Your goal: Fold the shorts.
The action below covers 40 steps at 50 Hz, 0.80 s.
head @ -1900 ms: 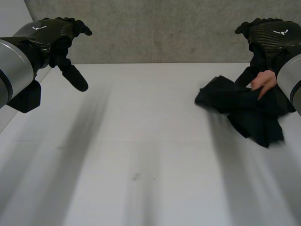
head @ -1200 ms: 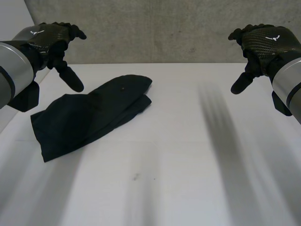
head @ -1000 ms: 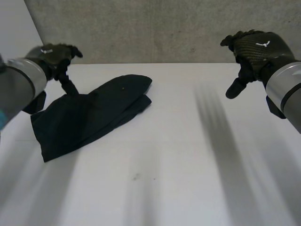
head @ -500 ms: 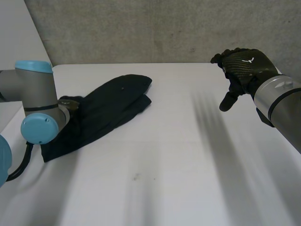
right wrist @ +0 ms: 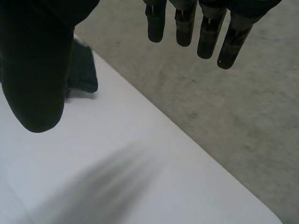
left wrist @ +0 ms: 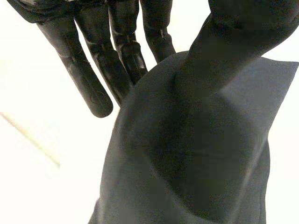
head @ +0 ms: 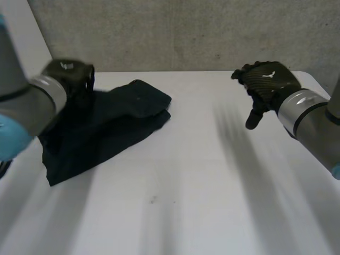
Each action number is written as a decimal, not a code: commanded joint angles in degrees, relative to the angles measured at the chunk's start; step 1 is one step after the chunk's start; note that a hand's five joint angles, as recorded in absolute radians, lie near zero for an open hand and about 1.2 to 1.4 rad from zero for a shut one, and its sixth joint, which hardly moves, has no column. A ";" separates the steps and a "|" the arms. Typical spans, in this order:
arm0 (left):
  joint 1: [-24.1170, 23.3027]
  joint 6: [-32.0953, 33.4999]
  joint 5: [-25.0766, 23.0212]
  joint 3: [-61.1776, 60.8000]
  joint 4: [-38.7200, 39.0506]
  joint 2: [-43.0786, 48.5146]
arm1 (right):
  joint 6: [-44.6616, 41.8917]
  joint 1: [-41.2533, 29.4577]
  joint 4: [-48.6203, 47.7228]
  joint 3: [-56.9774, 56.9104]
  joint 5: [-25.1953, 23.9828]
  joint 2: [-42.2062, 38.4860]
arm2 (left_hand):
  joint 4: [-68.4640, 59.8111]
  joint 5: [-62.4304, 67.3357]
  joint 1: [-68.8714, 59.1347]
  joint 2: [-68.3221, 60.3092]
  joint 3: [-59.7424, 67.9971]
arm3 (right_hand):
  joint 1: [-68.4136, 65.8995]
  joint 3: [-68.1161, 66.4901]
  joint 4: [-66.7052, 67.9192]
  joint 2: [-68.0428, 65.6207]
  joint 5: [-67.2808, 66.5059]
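Left hand point(head: 69, 79) at edge of shorts point(head: 106, 127). Straight fingers point(left wrist: 88, 79) and thumb point(left wrist: 224, 51) pinch bump of cloth between them. Rest of shorts lies beside and under this hand: black, soft, crumpled in long lump on smooth white surface point(head: 186, 186). Right hand point(head: 263, 85) well apart from shorts, over bare surface, fingers point(right wrist: 210, 28) loose and spread, holding nothing. Rough grey wall point(head: 186, 32) behind both hands.

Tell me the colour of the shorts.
The shorts are plain black, no visible pattern; the head view shows it best.
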<state>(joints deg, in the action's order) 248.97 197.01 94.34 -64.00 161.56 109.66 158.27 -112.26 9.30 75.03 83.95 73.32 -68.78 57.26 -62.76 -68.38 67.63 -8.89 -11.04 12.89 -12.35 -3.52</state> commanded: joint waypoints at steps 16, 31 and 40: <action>-9.20 0.66 -2.41 -2.62 -3.18 -15.26 | 29.09 -15.16 -15.63 -12.53 -5.46 -24.26 | -11.22 12.74 -17.24 -11.62 12.37 | -1.11 1.04 -2.89 2.35 3.52; -9.64 0.75 -0.56 -2.44 -2.83 -14.04 | 43.88 -15.79 -11.14 -11.14 -8.98 -25.16 | -11.22 12.74 -17.24 -11.62 12.37 | -1.11 1.04 -2.89 2.35 3.52; -10.43 0.04 -0.47 -2.44 -3.10 -15.26 | 44.67 -16.05 -14.05 -18.32 -6.78 -32.61 | -11.22 12.74 -17.24 -11.62 12.37 | -1.11 1.04 -2.89 2.35 3.52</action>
<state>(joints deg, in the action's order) 239.22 197.57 93.81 -66.38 158.62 95.30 202.81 -128.11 -2.56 62.77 75.33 47.01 -68.83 57.26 -63.23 -68.52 68.20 -8.89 -11.04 12.89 -12.35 -3.52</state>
